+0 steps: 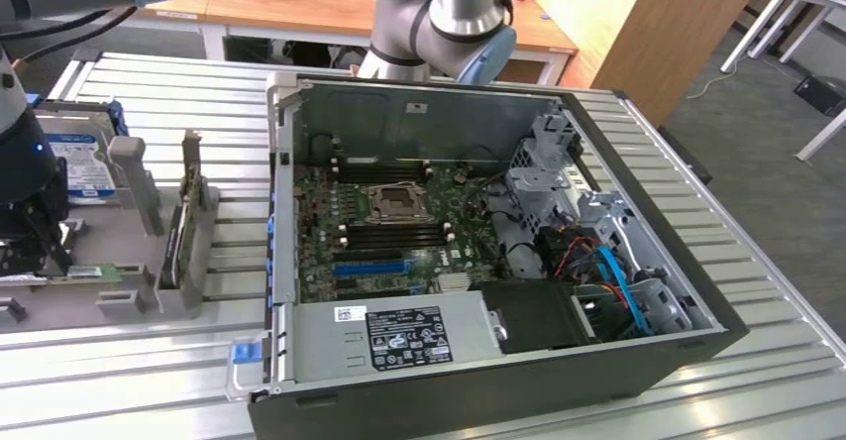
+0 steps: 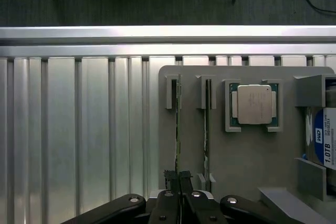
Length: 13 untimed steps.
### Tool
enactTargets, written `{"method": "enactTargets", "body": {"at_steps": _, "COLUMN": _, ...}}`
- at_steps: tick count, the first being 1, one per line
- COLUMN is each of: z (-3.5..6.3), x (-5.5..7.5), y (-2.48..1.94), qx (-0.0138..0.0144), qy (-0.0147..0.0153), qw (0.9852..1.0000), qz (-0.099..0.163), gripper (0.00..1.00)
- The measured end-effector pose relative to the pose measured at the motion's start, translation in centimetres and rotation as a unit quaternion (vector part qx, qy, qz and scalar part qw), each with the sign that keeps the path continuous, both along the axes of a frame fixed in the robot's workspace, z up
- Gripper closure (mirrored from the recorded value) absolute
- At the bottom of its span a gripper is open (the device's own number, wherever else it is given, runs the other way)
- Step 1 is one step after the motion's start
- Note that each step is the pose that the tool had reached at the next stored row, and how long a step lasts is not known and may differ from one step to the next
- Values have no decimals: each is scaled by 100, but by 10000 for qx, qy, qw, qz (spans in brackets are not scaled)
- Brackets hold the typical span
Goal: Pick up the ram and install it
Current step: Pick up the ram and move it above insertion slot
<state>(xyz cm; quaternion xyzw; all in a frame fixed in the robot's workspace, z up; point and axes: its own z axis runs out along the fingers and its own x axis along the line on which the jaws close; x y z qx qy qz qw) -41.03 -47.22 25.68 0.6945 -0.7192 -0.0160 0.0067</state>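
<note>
Stands at the grasp stage of the pick-up, with nothing of the installing begun. Hovers low over the ribbed, brushed-aluminium table [image 2: 79, 129], well apart from the open black sheet-steel computer case [image 1: 396, 123] toward the exterior view's right, and directly above the flat matte-grey plastic fixture tray [image 2: 247, 163]. Shows the black metal two-fingered claw [image 2: 178, 177] clenched, pinching the middle of the long, thin green circuit-board ram [image 2: 178, 129]. Finds that ram on edge between its grey slotted posts [image 2: 171, 93], running straight through the claw, apparently not yet lifted.

Calls, probably, for a straight pull clear of the posts without twist, given so thin a board and so narrow a pinch.

Looks hard and rigid throughout. Table: long smooth slats, faintly glossy, grooved between. Case: boxy, dark outside, dull grey inside, holding a green motherboard [image 1: 450, 202] far from the claw. Tray: smooth, blocky, moulded with upright holders. Across the tray, farthest from the claw: a boxy silver hard drive [image 2: 323, 140] with blue-and-white label. Just beside the pinched ram, apart from it: a second thin stick [image 2: 206, 129] of like shape, also on edge. Past that stick from the claw: a small square processor [image 2: 254, 103], silver lid on green base, seated in a grey frame.
</note>
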Motion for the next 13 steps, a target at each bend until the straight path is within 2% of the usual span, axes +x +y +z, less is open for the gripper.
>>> {"method": "enactTargets", "body": {"at_steps": 13, "z": 174, "x": 0, "y": 0, "qx": 0, "qy": 0, "qw": 10000, "qz": 23, "gripper": 88}}
